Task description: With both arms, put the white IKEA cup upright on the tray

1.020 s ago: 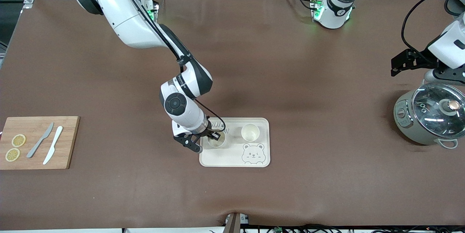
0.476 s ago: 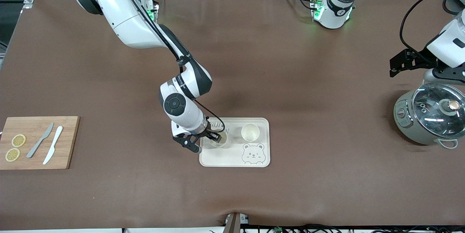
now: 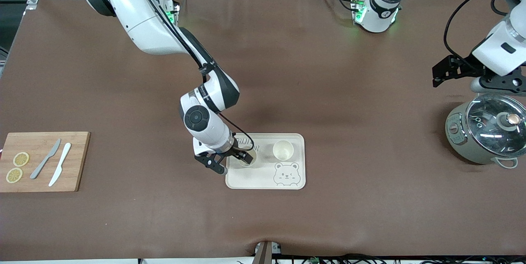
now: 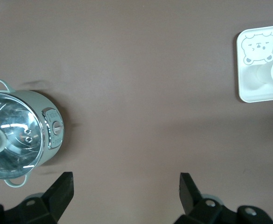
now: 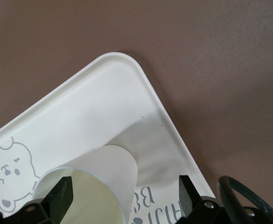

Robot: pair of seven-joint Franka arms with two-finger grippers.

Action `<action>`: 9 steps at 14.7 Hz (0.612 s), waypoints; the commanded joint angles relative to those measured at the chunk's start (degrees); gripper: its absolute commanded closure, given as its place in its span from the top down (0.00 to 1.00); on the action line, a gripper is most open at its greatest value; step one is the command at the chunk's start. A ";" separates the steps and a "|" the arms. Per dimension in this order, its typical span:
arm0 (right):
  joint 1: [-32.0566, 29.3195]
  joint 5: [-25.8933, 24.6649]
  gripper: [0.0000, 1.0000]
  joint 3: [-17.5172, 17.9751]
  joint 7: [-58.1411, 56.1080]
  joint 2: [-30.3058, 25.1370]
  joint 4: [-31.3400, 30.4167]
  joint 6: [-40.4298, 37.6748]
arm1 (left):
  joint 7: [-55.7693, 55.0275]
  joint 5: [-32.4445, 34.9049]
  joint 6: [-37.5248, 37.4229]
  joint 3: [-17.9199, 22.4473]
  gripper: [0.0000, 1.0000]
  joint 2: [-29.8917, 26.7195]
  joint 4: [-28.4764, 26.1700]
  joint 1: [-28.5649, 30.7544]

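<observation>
Right arm: reaching from its base down across the table to the tray's end toward the right arm's end of the table, wrist bent steeply down.
Right gripper: low over the tray, fingers spread wide; one finger inside the cup's mouth, the other outside its wall; no squeeze on the wall visible.
Cup under the right gripper: white, upright on the tray, mouth up, partly hidden by the gripper in the front view; wall and rim clear in the right wrist view.
Second cup: white, upright on the tray, beside the first, toward the left arm's end of the table, apart from it.
Left arm: waiting, raised at its own end of the table, hand tilted down.
Left gripper: in the air over bare brown table beside the pot, fingers wide apart, holding nothing.
Tray: cream-white, rounded corners, flat on the table near the middle.
Writing: grey lettering on the tray, mostly covered by the gripper; only fragments legible in the right wrist view; bear face drawn at the corner nearest the front camera.
Pot: grey-green, glass lid, knob on its front, at the left arm's end of the table.
Cutting board: wooden, at the right arm's end, carrying two lemon slices, a grey knife and a white knife.
Open room: broad bare brown mat between tray and pot, and between tray and board.
</observation>
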 commanded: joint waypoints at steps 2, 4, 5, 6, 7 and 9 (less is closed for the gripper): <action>-0.21 -0.75 1.00 -0.13 0.74 -4.46 -0.05 -9.83 | -0.75 1.10 0.00 -0.51 1.00 -0.09 0.92 0.16; -1.09 -0.93 1.00 -0.04 0.39 -9.72 -1.80 -17.47 | -0.66 1.19 0.79 -0.52 1.00 0.09 0.92 0.16; -1.53 -0.84 1.00 -0.04 -0.57 -13.32 -3.38 -21.16 | -0.66 1.19 0.97 -0.52 1.00 0.09 0.84 0.16; -2.23 -0.75 1.00 0.05 -1.62 -17.18 -5.31 -25.03 | -0.66 1.02 0.97 -0.52 1.00 0.09 0.84 0.24; -2.67 -0.58 1.00 0.14 -2.59 -21.22 -7.85 -28.02 | -0.66 1.10 1.06 -0.52 1.00 0.26 0.84 0.33; -3.81 -0.49 1.00 0.05 -4.96 -29.40 -13.48 -32.25 | -0.66 1.19 1.06 -0.52 1.00 0.35 0.75 0.68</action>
